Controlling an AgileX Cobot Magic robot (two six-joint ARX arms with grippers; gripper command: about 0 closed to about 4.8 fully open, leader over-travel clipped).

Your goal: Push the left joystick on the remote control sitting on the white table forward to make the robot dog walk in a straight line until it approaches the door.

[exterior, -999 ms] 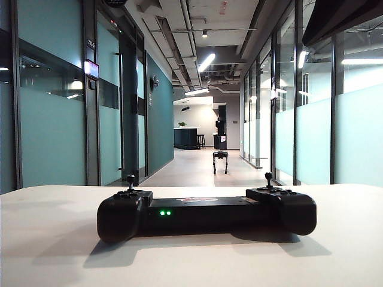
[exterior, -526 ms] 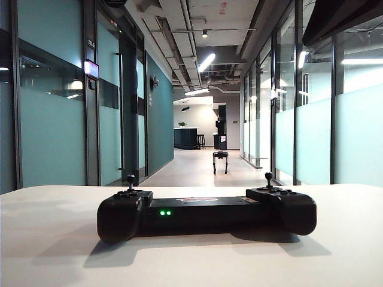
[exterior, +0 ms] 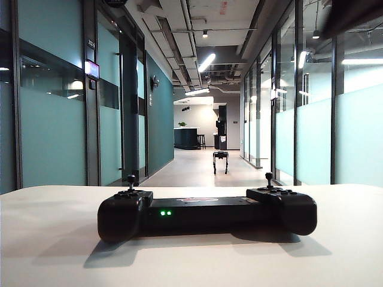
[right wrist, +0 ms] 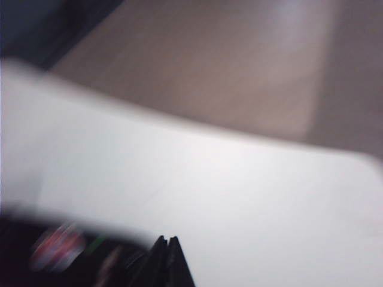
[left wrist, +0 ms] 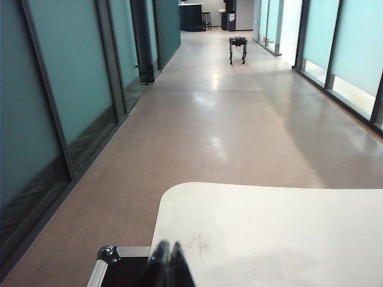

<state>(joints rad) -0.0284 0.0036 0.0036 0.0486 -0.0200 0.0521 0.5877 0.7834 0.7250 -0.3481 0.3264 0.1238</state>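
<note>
We see the remote control (exterior: 207, 213) lying across the middle of the white table (exterior: 54, 239), nearer its front edge, green lights lit, its left joystick (exterior: 130, 180) upright and untouched. The robot dog (exterior: 220, 161) stands far down the corridor floor. Our right gripper (right wrist: 167, 254) hovers above the table with its fingertips pressed together, holding nothing, the blurred remote control (right wrist: 66, 251) just beside and below it. Our left gripper (left wrist: 168, 263) sits shut and empty at the table's near corner, well apart from the controller.
</note>
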